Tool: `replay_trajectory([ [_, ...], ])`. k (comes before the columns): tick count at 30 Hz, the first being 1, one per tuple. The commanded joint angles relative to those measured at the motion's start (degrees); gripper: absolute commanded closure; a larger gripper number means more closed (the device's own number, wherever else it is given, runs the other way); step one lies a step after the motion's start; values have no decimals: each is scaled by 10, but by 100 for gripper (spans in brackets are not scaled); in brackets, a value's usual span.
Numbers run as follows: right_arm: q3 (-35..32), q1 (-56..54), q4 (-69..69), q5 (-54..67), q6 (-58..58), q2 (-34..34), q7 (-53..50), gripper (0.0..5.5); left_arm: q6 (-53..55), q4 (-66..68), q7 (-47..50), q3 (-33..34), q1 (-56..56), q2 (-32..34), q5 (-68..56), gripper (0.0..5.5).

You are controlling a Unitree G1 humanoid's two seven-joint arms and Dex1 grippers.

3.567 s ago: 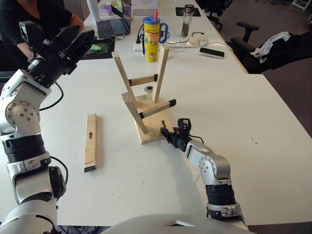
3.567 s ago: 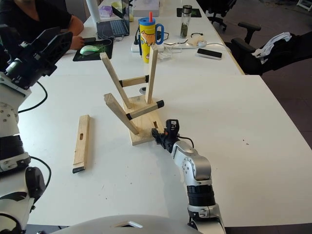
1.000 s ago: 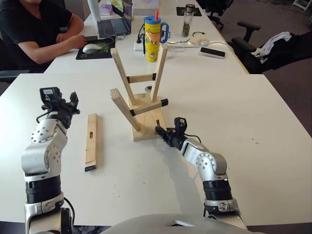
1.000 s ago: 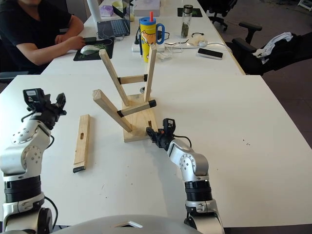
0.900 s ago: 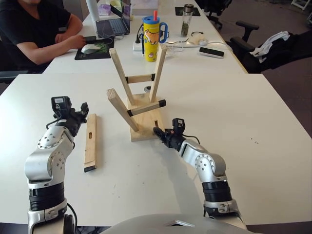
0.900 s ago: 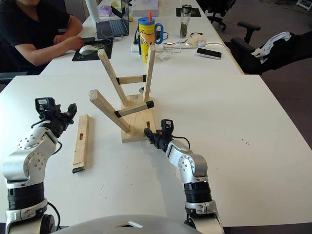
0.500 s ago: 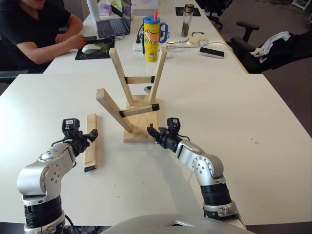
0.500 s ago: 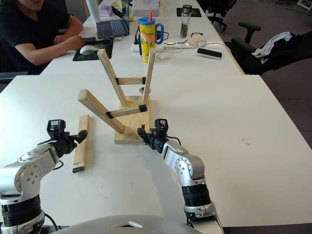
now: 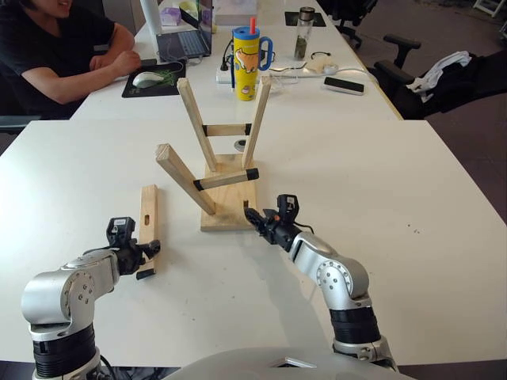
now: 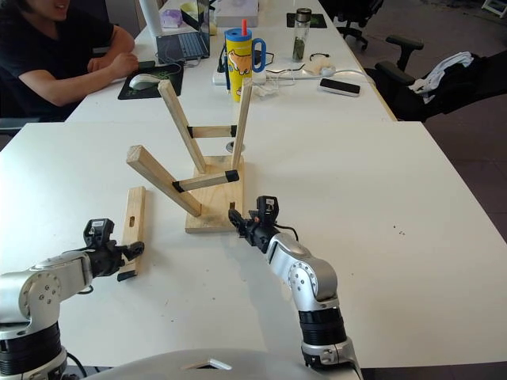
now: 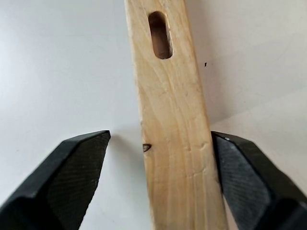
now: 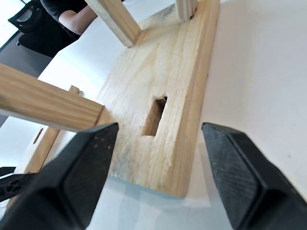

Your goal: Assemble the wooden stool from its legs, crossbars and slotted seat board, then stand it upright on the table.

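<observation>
The slotted seat board [image 9: 225, 212] lies flat on the white table, mid-left. Two legs [image 9: 192, 119] rise from it, joined by a crossbar [image 9: 226, 130]. A third leg [image 9: 182, 177] leans out to the left on a second crossbar [image 9: 226, 179]. A loose leg [image 9: 147, 228] with a slot lies flat left of the board. My left gripper [image 9: 139, 255] is open and straddles that leg's [image 11: 172, 120] near end. My right gripper [image 9: 255, 221] is open at the board's [image 12: 182, 62] near right corner, by an empty slot [image 12: 153, 115].
A yellow cup [image 9: 247, 63], a bottle [image 9: 303, 33], a phone [image 9: 343, 85] and a laptop [image 9: 181, 41] stand on the far table. A person sits at the far left. A small round part [image 9: 240, 146] lies behind the stool. The table's right half is bare.
My left arm has come down from high on the left to the loose leg's near end. The stool has slid left along the table, with my right gripper at its near corner.
</observation>
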Motion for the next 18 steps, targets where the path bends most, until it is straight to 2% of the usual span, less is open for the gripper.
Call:
replay_trajectory([
  [1,-14,4,-27,14,17,26,-12,226,-42,35,-20,-34,25,31,29,207],
  [10,-50,-17,-37,7,43,-25,-3,226,-175,146,-44,-64,49,35,76,341],
  [15,-75,-19,-30,11,55,-54,11,226,-240,197,-30,-46,22,-1,82,345],
  [18,-85,-16,-22,9,55,-74,27,226,-294,219,-12,-3,-22,-45,65,345],
])
